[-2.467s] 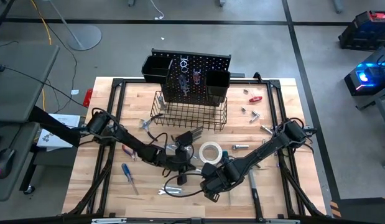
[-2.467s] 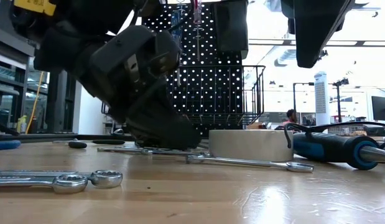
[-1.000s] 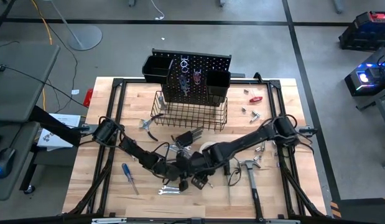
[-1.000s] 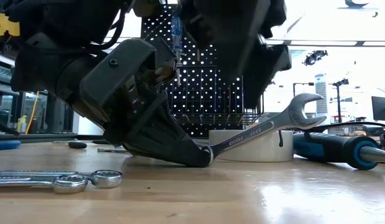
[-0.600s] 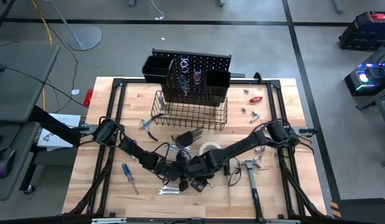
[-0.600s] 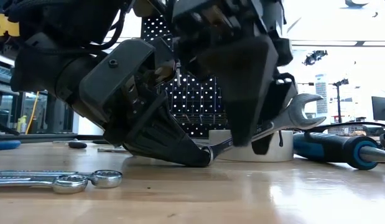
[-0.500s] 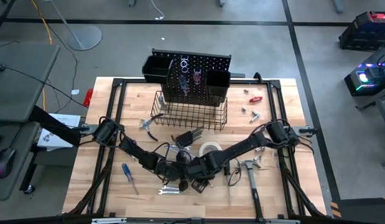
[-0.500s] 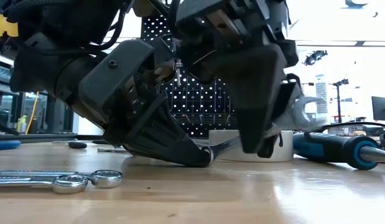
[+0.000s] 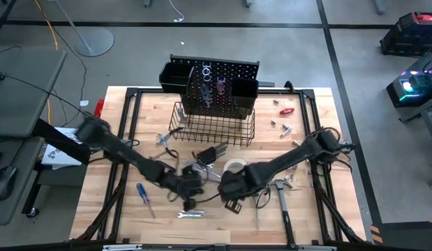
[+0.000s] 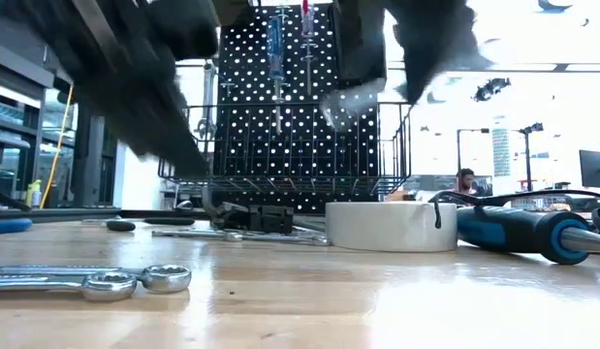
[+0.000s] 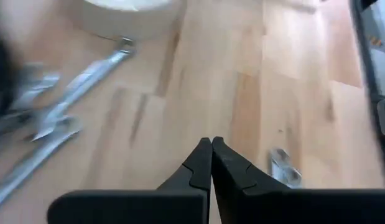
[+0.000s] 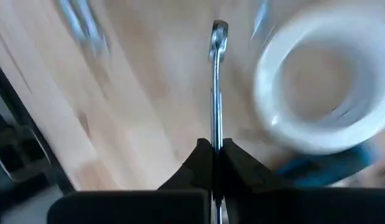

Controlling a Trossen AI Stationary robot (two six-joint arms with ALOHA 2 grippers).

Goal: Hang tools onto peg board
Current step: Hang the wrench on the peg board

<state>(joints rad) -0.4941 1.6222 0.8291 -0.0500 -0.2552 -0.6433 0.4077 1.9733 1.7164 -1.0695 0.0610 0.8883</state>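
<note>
Right gripper (image 12: 212, 149) clamped on wrench (image 12: 216, 81) near bench front edge; left gripper (image 11: 211, 144) closed, empty. Next: carry wrench to peg board (image 9: 219, 87).

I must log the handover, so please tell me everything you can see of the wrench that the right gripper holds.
The wrench is a slim, silver, metal-looking bar with a ring end at its far tip. The right gripper is shut on its shaft, so the near end is hidden between the dark fingers. It is lifted off the wooden table, pointing straight out from the gripper, with the white tape roll beneath and beside it. Only the gripper touches it.
</note>
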